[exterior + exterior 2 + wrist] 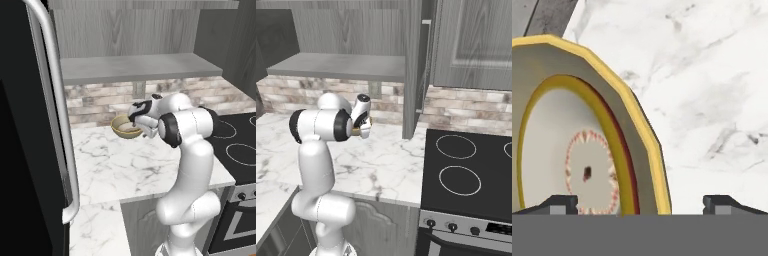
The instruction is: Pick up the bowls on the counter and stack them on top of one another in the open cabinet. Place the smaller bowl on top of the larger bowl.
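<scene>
Hand (134, 121) is down at the back of the marble desk (115, 165), close to the brick backsplash (95, 102), with its fingers spread as wide as they go and nothing held. Hand view: the two dark fingertips (559, 204) stand either side of a golden rim, one inside and one outside the wall, so the spread looks chosen to straddle the rim for a pinch on the side wall, not to span the whole vessel. That rim belongs to a bowl (587, 150) with a second gold-and-red ring inside it and a pale centre with a small dotted pattern; whether this is the smaller bowl nested in the larger bowl, or one bowl's own inner ring, I cannot tell. Left base view shows one tan bowl on the desk, directly under the wrist and partly hidden by it. Open cabinet (135, 67) sits directly above this spot, grey shelf bare and within a short lift, which likely explains working from here. Judgement: grasp not yet made; closing on the rim comes next; a thin-rim pinch may let the bowl tilt
</scene>
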{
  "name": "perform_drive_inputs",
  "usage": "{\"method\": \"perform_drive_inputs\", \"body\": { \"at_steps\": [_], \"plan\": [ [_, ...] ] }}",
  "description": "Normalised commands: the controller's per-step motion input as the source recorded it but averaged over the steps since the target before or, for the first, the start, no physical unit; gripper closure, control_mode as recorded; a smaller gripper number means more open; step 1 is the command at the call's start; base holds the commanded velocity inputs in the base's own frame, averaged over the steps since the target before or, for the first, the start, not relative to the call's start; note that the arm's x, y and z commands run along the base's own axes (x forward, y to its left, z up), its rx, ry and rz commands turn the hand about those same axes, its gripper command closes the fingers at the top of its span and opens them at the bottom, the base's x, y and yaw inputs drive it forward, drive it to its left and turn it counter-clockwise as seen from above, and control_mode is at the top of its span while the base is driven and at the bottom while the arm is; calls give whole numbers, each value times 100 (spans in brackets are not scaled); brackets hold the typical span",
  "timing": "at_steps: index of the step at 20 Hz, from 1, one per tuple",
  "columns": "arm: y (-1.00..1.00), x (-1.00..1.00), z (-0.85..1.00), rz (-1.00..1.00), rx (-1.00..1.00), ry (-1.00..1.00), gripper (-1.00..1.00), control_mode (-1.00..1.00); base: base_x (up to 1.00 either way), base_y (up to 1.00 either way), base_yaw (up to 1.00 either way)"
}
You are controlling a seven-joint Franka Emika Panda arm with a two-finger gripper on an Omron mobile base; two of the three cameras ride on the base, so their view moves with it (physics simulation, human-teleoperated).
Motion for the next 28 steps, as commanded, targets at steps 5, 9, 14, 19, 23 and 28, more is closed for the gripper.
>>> {"method": "perform_drive_inputs", "body": {
  "at_steps": [5, 9, 14, 19, 23, 28],
  "plan": [
    [6, 19, -23, 0, 0, 0, -100, -100, 0, 0, 0],
    [6, 16, -16, 0, 0, 0, -100, -100, 0, 0, 0],
    [2, 4, -6, 0, -1, 0, 100, -100, 0, 0, 0],
    [0, 0, 0, 0, 0, 0, 100, -100, 0, 0, 0],
    [0, 0, 8, 0, 0, 0, 100, -100, 0, 0, 0],
    [3, 0, 25, -2, 0, 0, 100, -100, 0, 0, 0]
  ]
}}
